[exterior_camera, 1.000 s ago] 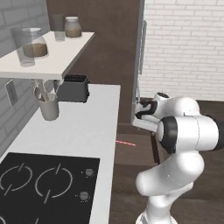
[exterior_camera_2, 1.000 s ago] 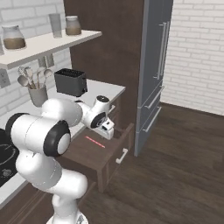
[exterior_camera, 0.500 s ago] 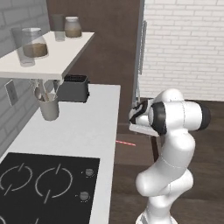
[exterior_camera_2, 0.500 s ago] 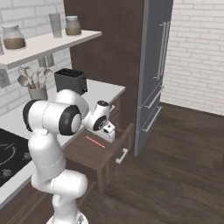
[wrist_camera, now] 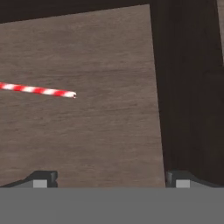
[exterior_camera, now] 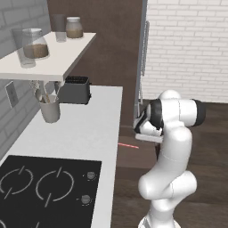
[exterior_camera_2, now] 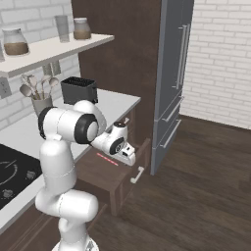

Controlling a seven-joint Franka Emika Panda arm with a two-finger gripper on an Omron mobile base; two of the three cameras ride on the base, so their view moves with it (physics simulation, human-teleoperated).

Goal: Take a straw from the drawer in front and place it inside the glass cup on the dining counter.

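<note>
**Open gripper at the drawer's front panel**

The gripper is at the inside of the pulled-out drawer's front panel, starting to push the drawer further out, its fingers standing wide apart and holding nothing. The straw is lying flat on the drawer's wooden floor, off to one side of the fingers and not touching them. A toaster is sitting on the worktop.

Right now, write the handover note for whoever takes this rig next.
Gripper: open, empty, at the inside of the drawer's front panel.
Straw: lying flat on the drawer bottom, off to one side of the fingers, untouched.
Drawer: pulled out below the worktop.
Done: drawer partly open, hand at its front panel, still opening it further.
Left: line up on the straw, grip it, carry it to the glass cup on the dining counter and drop it in.
</note>
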